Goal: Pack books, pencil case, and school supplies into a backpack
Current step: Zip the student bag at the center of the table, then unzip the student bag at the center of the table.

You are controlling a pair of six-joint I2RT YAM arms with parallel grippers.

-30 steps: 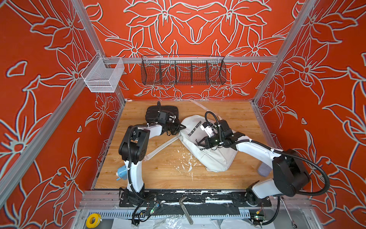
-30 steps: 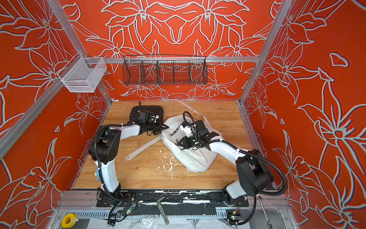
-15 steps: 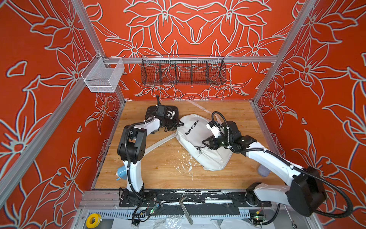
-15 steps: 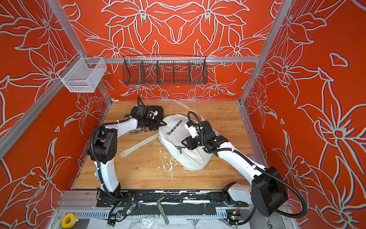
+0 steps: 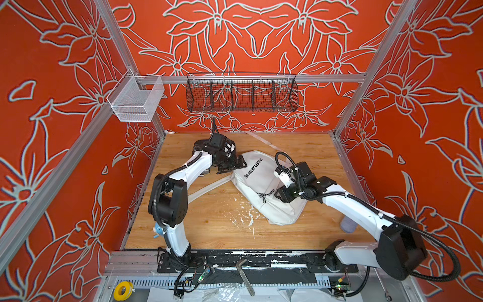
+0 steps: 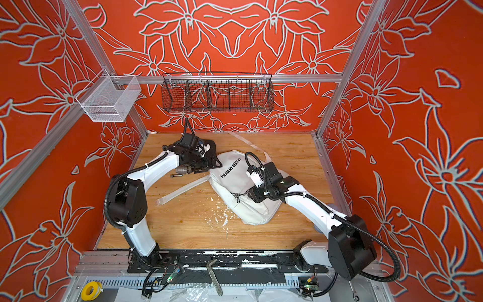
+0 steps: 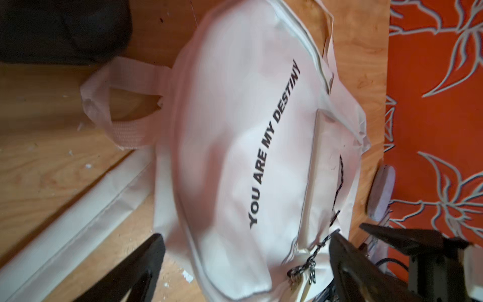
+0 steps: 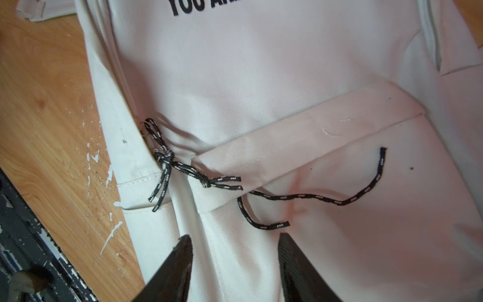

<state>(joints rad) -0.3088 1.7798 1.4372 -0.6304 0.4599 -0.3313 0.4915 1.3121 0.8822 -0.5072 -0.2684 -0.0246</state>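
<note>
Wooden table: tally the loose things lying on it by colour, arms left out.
White: 1, the backpack
Black: 1, the hard case
Grey metal: 1, the valve fitting
Lilac-grey: 1, the pencil case
Light blue: 1, the sharpener
Total: 5

We see bright, even light and soft shadows; the backpack (image 7: 235, 130) blurs in the left wrist view, sharp elsewhere.
</note>
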